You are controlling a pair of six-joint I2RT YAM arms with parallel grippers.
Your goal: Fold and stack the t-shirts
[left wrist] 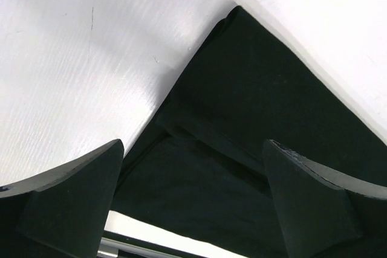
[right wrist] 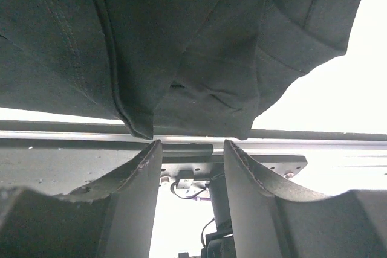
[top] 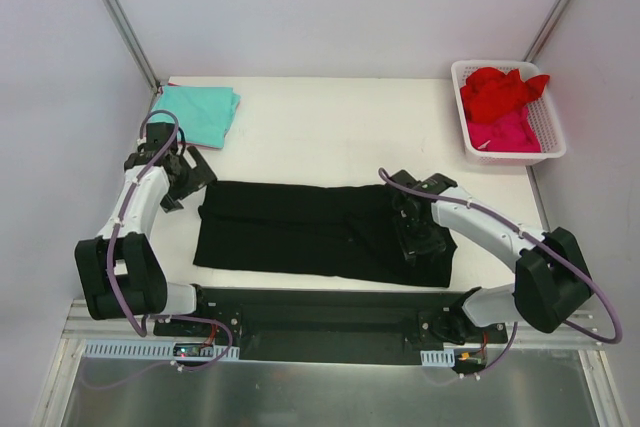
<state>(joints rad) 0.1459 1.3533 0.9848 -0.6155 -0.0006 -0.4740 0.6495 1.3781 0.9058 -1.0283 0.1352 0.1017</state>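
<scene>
**Now for the crosswise fold**

Left gripper (top: 192, 173) gapes wide at the left end of the black shirt (top: 300, 229), holding nothing. Right gripper (top: 415, 232) sits half-parted over the right end, empty too. The shirt lies as a long band across the desk (top: 340, 137), with the teal shirt (top: 200, 112) folded at the far-left corner. Best play, I'd say: pinch every layer at one end, lift evenly, land edge on edge.

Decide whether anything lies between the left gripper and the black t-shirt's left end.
Nothing visible does. The open left gripper hangs over a corner of the black t-shirt; the teal t-shirt lies farther back, out of the path.
</scene>
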